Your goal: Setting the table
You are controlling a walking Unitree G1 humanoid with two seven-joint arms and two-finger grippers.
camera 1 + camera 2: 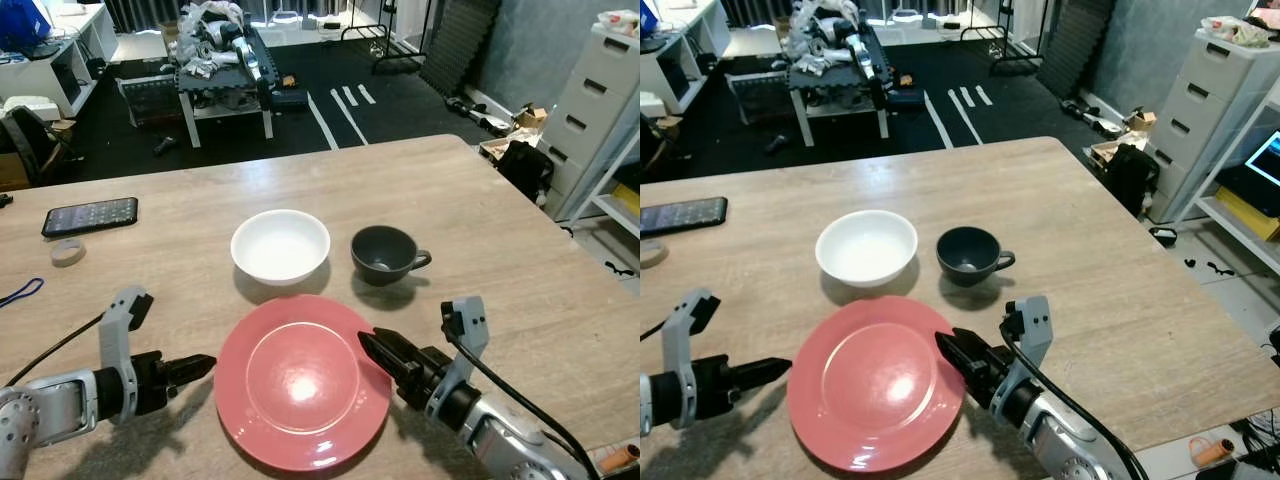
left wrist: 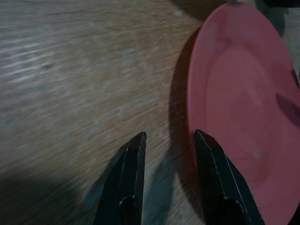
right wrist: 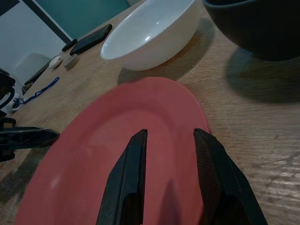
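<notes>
A round pink plate (image 1: pixel 300 385) is seen at the lower centre of the wooden table (image 1: pixel 500 250). Above it are placed a white ceramic bowl (image 1: pixel 280 245) and a dark grey cup (image 1: pixel 385 254). The left gripper (image 1: pixel 205 364) is held parted beside the plate's left rim; the right gripper (image 1: pixel 368 346), also parted, is poised over its right edge.

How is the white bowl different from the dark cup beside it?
The white bowl is pale, while the dark cup is charcoal grey. The bowl is wider and has no handle; the cup is narrower, with a handle on the side away from the bowl. Both stand upright on the wooden table, just beyond the red plate, apart from each other.
</notes>
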